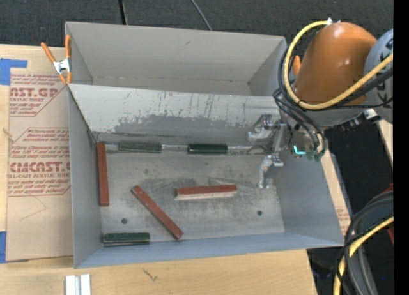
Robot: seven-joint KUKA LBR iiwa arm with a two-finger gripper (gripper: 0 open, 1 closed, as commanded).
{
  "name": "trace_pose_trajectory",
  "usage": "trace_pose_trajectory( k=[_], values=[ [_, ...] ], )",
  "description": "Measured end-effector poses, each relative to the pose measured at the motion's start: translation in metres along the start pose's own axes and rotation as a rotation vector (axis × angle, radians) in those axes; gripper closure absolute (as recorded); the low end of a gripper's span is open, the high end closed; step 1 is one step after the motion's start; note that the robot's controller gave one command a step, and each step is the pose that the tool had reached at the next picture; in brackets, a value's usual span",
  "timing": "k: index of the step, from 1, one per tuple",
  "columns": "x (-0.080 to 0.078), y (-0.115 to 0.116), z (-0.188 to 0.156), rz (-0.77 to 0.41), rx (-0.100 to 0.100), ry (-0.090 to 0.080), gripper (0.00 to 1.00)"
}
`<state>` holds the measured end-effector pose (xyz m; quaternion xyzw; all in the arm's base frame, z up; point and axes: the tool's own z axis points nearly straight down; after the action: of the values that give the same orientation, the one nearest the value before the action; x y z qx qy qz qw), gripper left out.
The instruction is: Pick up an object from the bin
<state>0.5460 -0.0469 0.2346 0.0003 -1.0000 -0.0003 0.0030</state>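
Observation:
My gripper [273, 150] hangs low at the right side of the bin, above the floor near the right wall. A flat red-brown bar [206, 191] lies on the floor just left of it and a little nearer the front, apart from it. Along the back of the floor, to the gripper's left, lies a dark green bar [207, 149]. Nothing shows in the gripper's grasp.
A second dark green bar [138, 147] lies further left along the back. One red-brown bar [156, 212] lies slantwise at front centre, another [102, 173] along the left wall. A third dark green bar [125, 239] sits in the front left corner.

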Motion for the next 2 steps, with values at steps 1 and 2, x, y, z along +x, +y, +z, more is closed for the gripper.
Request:
trace_pose_trajectory(
  k=[1,2],
  values=[
    [-0.001,0.0,-0.004,0.0,0.001,-0.008,0.0],
    [-0.004,0.006,0.042,-0.06,0.002,-0.014,0.0]
  ],
)
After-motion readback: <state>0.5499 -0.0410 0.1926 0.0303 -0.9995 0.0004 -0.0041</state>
